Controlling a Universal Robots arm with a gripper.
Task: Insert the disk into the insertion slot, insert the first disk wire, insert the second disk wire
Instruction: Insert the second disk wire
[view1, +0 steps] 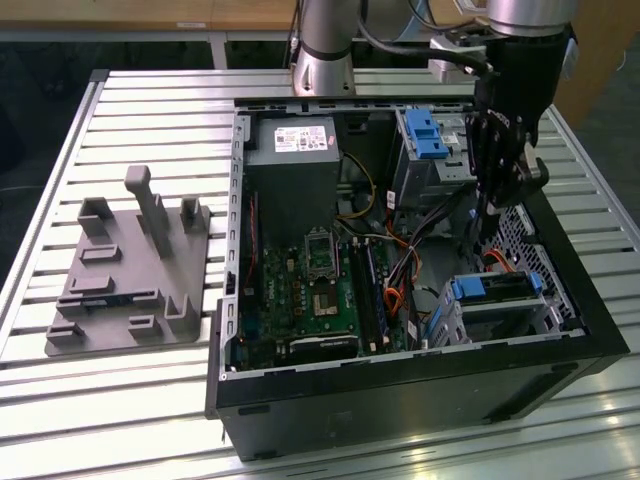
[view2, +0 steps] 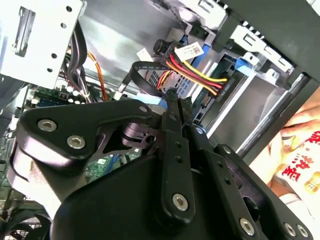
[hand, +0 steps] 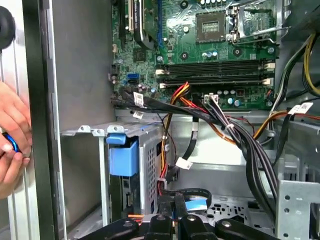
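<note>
The disk (view1: 497, 289), silver-grey in a blue carrier, sits inside the insertion slot (view1: 448, 322), a small perforated metal cage at the case's front corner. In the first wrist view the disk's blue carrier (hand: 122, 155) shows in the cage (hand: 147, 165). A connector with red, yellow and black wires (view2: 212, 82) sits at the disk's end (view2: 250, 107). My gripper (view1: 490, 222) hangs in the case just behind the cage. It is shut (view2: 172, 96) on a black looped disk wire (hand: 192, 191) with a blue end (hand: 196, 204).
The open computer case (view1: 400, 380) holds a motherboard (view1: 320, 290), a power supply (view1: 290, 170) and a taller bay with a blue latch (view1: 425, 135). Wire bundles (hand: 235, 135) cross beside my gripper. A grey fixture (view1: 130, 270) lies at the exterior view's left. A hand (hand: 12, 135) is outside the case wall.
</note>
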